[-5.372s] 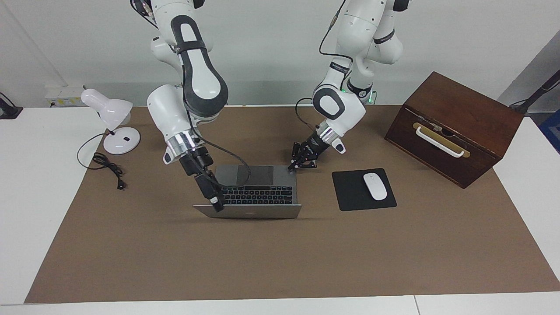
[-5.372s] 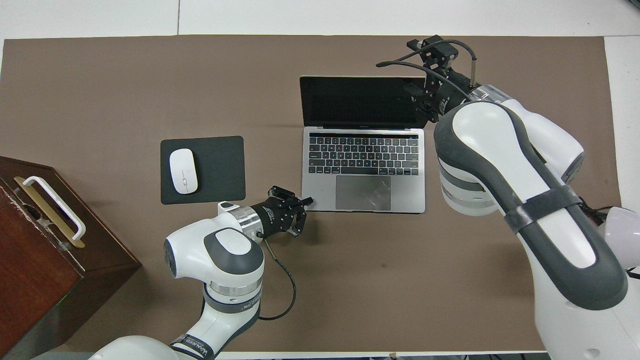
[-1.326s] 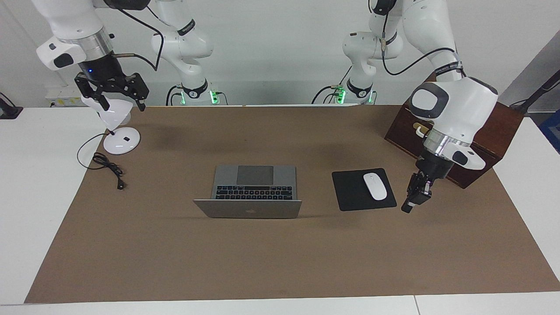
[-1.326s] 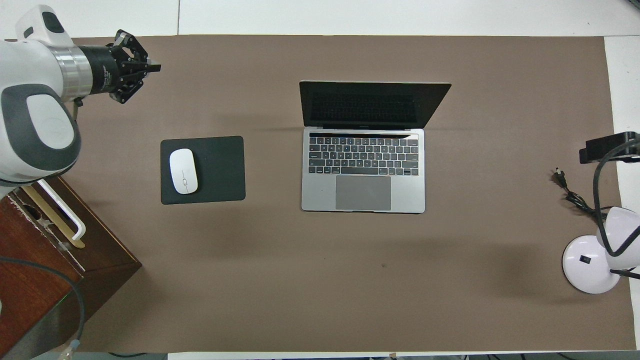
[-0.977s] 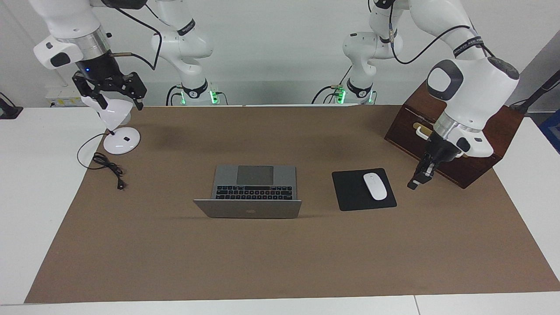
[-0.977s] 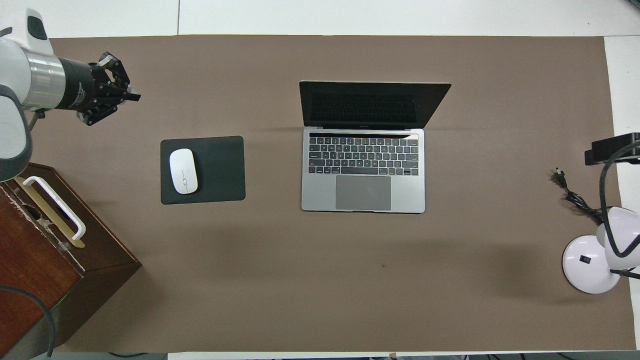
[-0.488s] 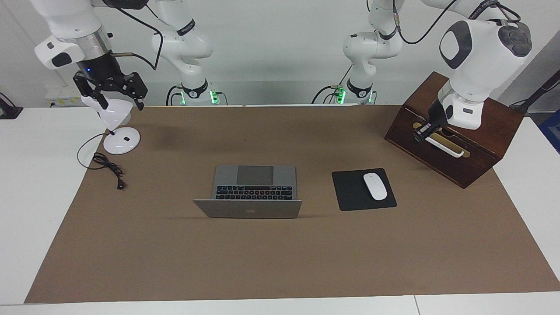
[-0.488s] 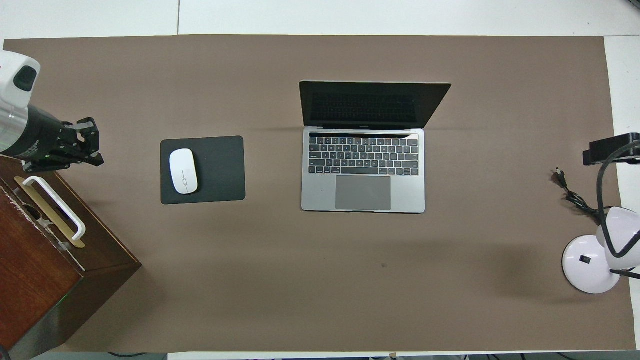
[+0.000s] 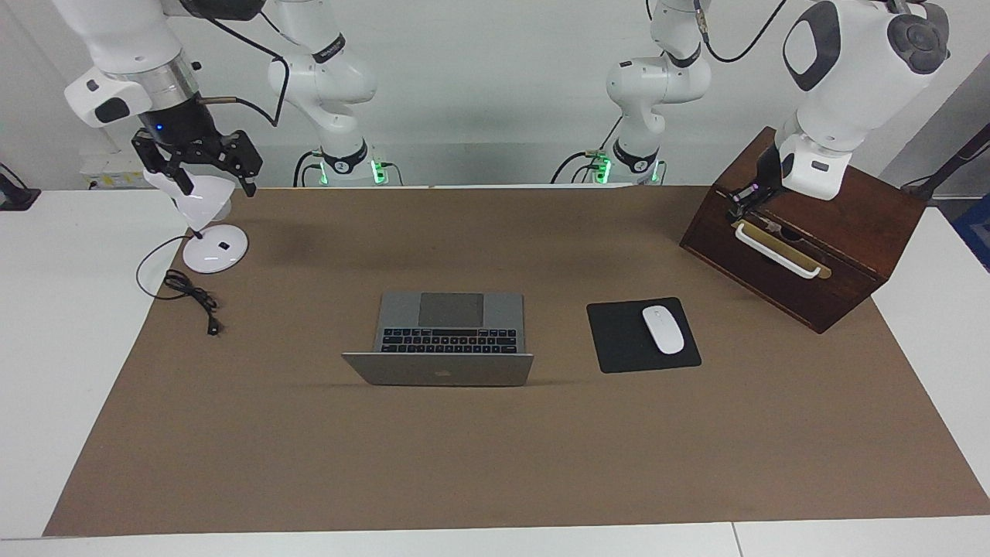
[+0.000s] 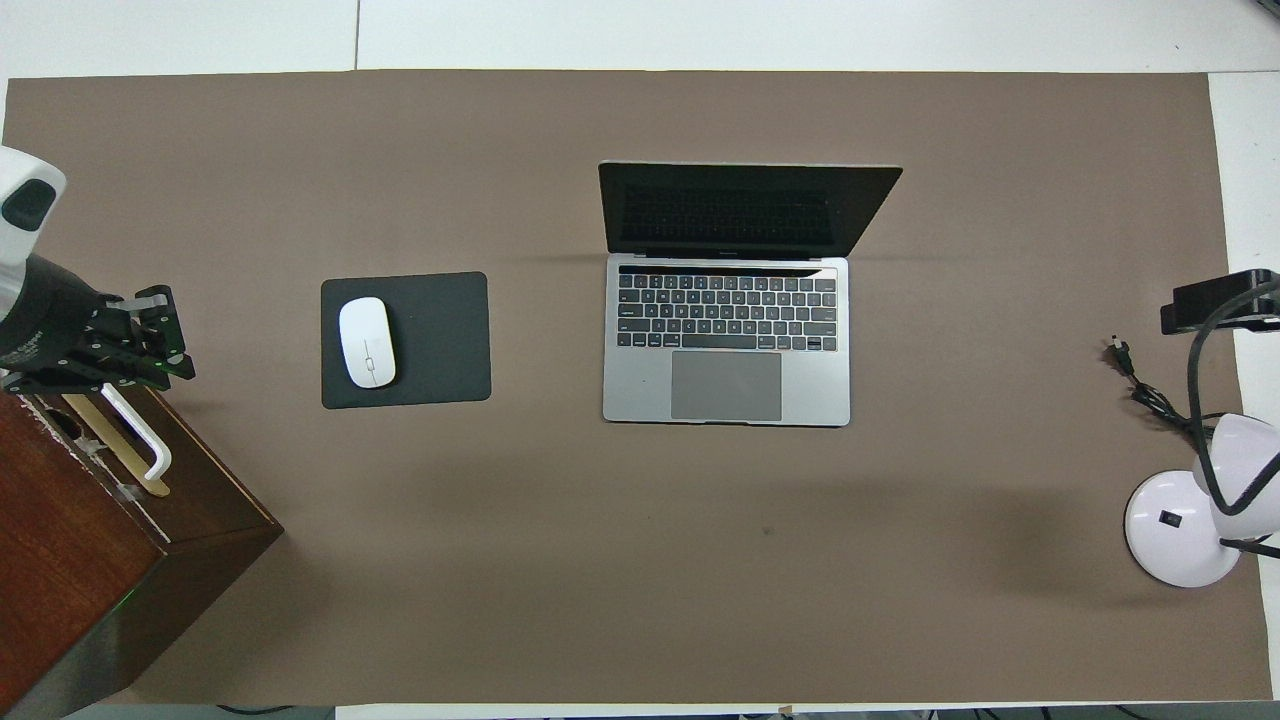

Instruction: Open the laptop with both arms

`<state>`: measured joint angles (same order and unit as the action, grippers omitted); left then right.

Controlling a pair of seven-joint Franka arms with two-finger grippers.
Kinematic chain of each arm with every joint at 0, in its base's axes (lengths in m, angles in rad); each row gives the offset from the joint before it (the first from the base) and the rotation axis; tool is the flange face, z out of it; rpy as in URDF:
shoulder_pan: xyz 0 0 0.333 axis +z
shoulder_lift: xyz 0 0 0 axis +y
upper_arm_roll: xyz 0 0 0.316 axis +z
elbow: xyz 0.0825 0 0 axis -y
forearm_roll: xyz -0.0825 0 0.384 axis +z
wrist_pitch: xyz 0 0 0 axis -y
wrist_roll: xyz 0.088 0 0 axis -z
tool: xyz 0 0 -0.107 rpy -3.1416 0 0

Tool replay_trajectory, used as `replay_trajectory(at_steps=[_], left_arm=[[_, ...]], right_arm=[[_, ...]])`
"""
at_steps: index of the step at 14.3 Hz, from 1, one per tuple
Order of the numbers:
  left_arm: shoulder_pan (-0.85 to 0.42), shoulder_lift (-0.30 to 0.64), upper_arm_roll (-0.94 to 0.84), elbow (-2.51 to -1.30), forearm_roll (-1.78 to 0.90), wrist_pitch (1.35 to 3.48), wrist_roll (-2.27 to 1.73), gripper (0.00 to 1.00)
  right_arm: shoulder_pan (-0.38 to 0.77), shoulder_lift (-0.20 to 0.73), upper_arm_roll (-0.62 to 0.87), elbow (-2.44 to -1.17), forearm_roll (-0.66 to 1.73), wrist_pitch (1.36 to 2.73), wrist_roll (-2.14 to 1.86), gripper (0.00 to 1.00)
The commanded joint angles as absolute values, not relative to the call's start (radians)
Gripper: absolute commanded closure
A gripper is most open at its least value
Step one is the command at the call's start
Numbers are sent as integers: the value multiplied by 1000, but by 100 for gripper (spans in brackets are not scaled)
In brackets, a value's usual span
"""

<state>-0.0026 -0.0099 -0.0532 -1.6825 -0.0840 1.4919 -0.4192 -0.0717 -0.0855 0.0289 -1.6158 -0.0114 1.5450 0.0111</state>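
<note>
The white counter (image 9: 62, 371) is covered over most of its top by a brown mat (image 9: 495, 441). At the left arm's end of the counter a dark wooden box (image 9: 804, 224) with a white handle is seen, set at an angle.

The laptop (image 9: 450, 336) is found near the middle of the mat, open, with its lid raised and turned away from the robots, so that the keyboard and trackpad face them. Nothing is touching it.

The left arm (image 9: 851, 70) is raised over the wooden box, and the left hand (image 9: 749, 198) is held just above the box's handle; whether its fingers are apart or together cannot be told. In the overhead view the same hand (image 10: 160, 335) is seen over the box edge that faces the mouse pad.

The right arm (image 9: 131, 54) is raised at its own end of the counter, and the right hand (image 9: 210, 184) is held above a white desk lamp (image 9: 203, 220), its two fingers (image 9: 182, 179) spread apart with nothing between them.

A black mouse pad (image 9: 642, 334) lies between the laptop and the box, well apart from each, and a white mouse (image 9: 663, 329) rests on it. A black cable with a plug (image 9: 193, 298) lies on the mat just beside the lamp's base.
</note>
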Motion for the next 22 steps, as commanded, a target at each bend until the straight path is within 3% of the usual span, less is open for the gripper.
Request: replay_trajectory(at_steps=[1, 8, 14, 17, 22], left_arm=[[14, -41, -68, -1727, -66, 1493, -413, 0], [11, -34, -87, -1721, -66, 1566, -375, 0], [11, -25, -110, -1641, 24, 1525, -149, 0], [11, -25, -106, -1666, 28, 1637, -138, 0], [58, -29, -124, -1713, 18, 1652, -138, 0]], right_arm=[[-84, -101, 38, -1634, 3, 1526, 11, 0], [-84, -101, 37, -1629, 0, 1511, 3, 0], [-84, -101, 37, -1631, -14, 1526, -51, 0], [-84, -101, 37, -1632, -15, 1526, -51, 0], [-84, -101, 37, -1632, -15, 1526, -55, 0]])
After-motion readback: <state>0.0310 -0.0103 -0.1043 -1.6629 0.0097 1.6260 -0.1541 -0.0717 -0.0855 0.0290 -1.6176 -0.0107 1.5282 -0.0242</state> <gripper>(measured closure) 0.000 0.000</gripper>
